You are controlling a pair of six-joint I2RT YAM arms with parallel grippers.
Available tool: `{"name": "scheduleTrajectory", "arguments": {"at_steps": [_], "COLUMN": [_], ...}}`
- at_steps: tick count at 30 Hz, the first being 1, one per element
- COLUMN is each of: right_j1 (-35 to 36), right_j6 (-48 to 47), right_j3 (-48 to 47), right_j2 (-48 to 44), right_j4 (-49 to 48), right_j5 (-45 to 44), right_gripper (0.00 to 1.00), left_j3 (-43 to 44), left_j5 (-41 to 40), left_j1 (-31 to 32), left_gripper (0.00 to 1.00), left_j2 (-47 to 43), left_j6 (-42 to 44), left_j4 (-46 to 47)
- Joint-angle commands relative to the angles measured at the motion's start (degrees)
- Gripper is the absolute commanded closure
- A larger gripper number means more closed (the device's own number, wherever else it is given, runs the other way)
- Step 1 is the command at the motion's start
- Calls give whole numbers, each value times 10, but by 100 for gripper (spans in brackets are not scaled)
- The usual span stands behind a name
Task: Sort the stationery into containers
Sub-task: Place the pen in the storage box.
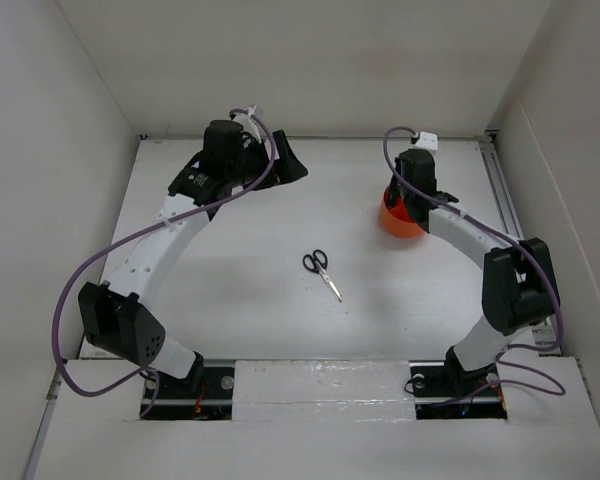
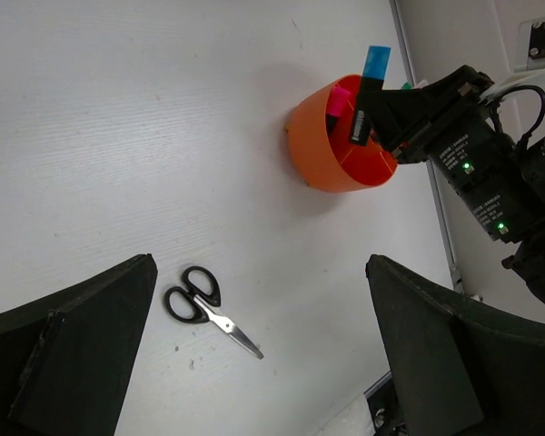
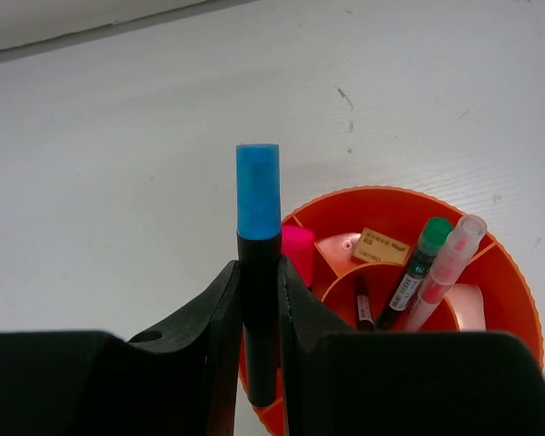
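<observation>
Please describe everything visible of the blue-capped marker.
The marker has a black body and a bright blue cap, both plastic-looking; the cap is on. It stands upright, cap up, pinched between the right gripper's fingers, its lower end dipping into the orange tub by the rim. Whether it touches the tub's floor is hidden.

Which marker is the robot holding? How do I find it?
Find the orange tub on the right side of the table. At its rim, the right gripper pinches a black marker. Only it has a bright blue cap; the pens in the tub have pink, green or clear tops.
</observation>
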State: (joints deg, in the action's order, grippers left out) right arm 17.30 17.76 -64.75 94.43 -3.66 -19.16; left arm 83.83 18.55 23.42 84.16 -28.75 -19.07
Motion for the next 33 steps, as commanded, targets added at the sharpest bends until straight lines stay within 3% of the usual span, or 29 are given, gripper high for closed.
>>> {"name": "scheduleTrajectory", "arguments": {"at_steps": [1, 27, 32, 33], "right_j1": [-2, -2, 4, 4], "right_j6": [3, 9, 20, 20], "right_j3": [-34, -28, -34, -27], "right_j2": [4, 33, 33, 28], "right_j4": [-14, 8, 14, 14], "right_j5": [-13, -26, -26, -26], "right_gripper": [100, 99, 88, 82], "left_j3": [-11, -32, -32, -32], "left_j5": [16, 16, 16, 16], "left_j1": [-1, -1, -1, -1], "left_gripper": [0, 0, 0, 0], "left_j2": [-30, -48, -48, -48], "left_j6": [12, 28, 28, 28], "left_j4": [20, 15, 15, 15]}}
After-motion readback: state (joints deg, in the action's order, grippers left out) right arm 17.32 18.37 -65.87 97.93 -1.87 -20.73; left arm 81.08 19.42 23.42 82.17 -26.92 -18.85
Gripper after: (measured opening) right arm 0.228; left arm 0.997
